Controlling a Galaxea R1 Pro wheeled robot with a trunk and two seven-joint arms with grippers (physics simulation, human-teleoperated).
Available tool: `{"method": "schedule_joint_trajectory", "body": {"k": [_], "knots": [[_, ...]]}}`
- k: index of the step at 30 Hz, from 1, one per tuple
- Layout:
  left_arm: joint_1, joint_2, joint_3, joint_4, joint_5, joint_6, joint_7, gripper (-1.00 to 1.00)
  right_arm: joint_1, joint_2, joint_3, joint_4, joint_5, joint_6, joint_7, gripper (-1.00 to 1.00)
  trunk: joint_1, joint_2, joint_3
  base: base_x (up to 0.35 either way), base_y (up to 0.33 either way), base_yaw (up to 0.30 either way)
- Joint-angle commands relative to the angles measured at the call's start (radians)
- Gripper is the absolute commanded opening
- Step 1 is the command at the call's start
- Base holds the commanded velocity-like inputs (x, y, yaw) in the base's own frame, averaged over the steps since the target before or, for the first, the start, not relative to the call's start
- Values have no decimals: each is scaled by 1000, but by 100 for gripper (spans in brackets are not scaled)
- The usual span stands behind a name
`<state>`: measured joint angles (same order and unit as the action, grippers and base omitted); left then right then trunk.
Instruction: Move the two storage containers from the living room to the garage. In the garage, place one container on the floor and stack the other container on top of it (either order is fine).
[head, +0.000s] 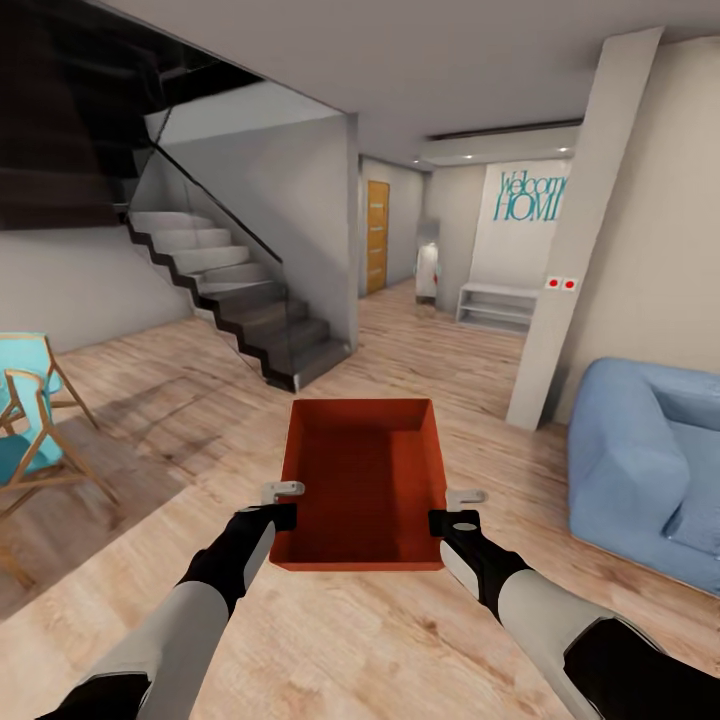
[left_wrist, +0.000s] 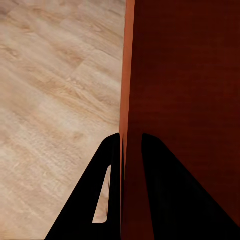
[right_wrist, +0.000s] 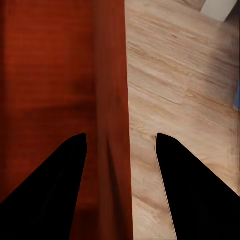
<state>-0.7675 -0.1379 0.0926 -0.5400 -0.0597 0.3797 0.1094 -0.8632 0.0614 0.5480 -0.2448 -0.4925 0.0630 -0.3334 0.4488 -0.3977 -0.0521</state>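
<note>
Light wood plank floor (head: 400, 640) spreading through the living room. Grey staircase (head: 240, 300) ahead to the left, blue fabric sofa (head: 640, 470) at right, turquoise wooden-framed chair (head: 30, 420) at far left. Orange-red rectangular open-topped storage container (head: 360, 480) held up between both arms, above the planks (nothing inside). Left tool (left_wrist: 131, 145) pinching the container's left wall, fingers tight on either side. Right tool (right_wrist: 120, 142) straddling the right wall, fingers spread wider than the wall, contact not clear.
</note>
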Motion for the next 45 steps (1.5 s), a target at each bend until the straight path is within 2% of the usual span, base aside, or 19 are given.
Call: {"method": "schedule_joint_trajectory", "body": {"k": [1, 45], "knots": [[-1, -6, 13, -4, 13, 5, 1, -100, 0, 0, 7, 1, 2, 6, -9, -100, 1, -2, -2, 322, 0, -232], [-2, -6, 13, -4, 13, 5, 1, -100, 0, -1, 6, 1, 2, 6, -9, -100, 1, -2, -2, 322, 0, -29]]}}
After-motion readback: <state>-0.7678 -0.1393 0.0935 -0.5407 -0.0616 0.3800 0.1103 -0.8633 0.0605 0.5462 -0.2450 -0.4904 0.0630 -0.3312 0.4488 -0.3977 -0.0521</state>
